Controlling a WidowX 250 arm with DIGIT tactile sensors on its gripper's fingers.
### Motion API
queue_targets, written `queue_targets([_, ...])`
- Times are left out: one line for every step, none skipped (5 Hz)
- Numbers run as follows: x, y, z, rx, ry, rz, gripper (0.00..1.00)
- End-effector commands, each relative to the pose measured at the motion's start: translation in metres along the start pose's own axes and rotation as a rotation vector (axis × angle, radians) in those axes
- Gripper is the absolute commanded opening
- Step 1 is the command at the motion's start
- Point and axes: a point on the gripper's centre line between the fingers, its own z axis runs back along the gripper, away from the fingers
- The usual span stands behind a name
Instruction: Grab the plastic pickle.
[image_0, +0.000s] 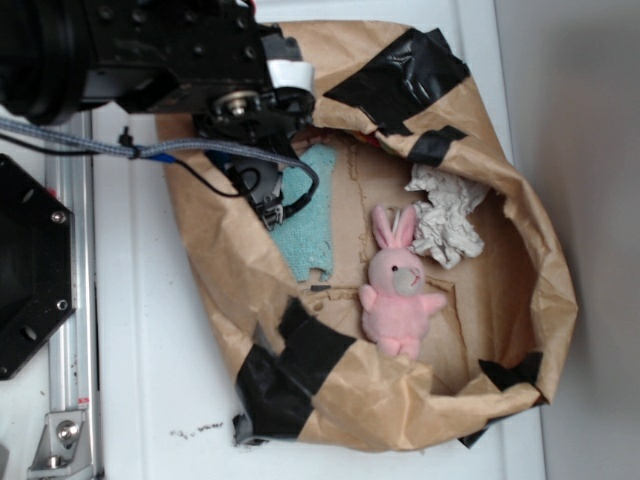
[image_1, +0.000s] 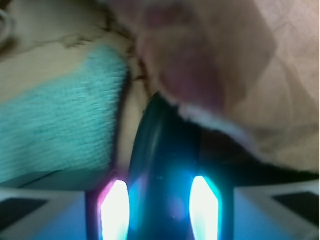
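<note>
In the wrist view the plastic pickle (image_1: 167, 165), dark green and glossy, lies lengthwise between my jaws and fills the gap from one finger to the other. Its far end sits under a fold of brown paper (image_1: 235, 75). My gripper (image_1: 160, 220) is shut on the pickle, with two bright light glares on my fingertips. In the exterior view my gripper (image_0: 270, 208) is low inside the paper bag at its left wall, beside the teal cloth (image_0: 308, 215). The pickle is hidden there by the arm.
The teal cloth (image_1: 60, 130) lies just left of the pickle in the wrist view. A pink bunny (image_0: 398, 295) lies in the middle of the taped brown paper bag (image_0: 520, 200). A crumpled white paper (image_0: 445, 215) is at the back right. A black base plate (image_0: 30, 265) stands at the left.
</note>
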Motion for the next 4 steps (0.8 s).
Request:
queue_targets([0.001,-0.022,0.093,-0.134,-0.195,-0.006,0.0])
queue_targets([0.007,-0.028,0.091,-0.125,-0.181,-0.014,0.0])
queue_targets([0.012,-0.032,0.068,-0.076,-0.131,-0.052,1.0])
queue_targets([0.016,-0.033,0.051,-0.056,-0.101,-0.085,1.0])
